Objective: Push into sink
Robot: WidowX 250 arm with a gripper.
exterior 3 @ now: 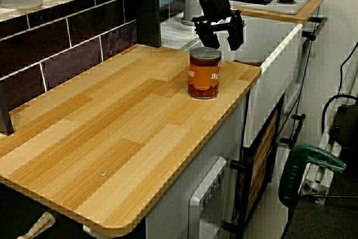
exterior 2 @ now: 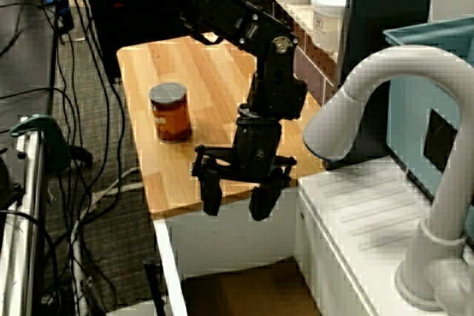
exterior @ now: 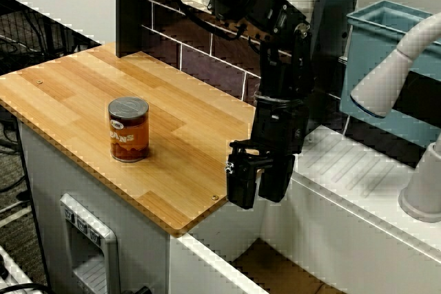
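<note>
Fingers [exterior 2: 210,194] spread, empty, hanging over sink [exterior: 275,266] edge. Can [exterior: 128,129] upright on tabletop [exterior: 83,94], at 9 o'clock from gripper [exterior: 251,184], well apart. Likely rigid, hefty, slick; push low on wall.

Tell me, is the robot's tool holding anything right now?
No, nothing. The tool hangs open and empty over the sink, apart from the can standing on the wooden counter.
</note>
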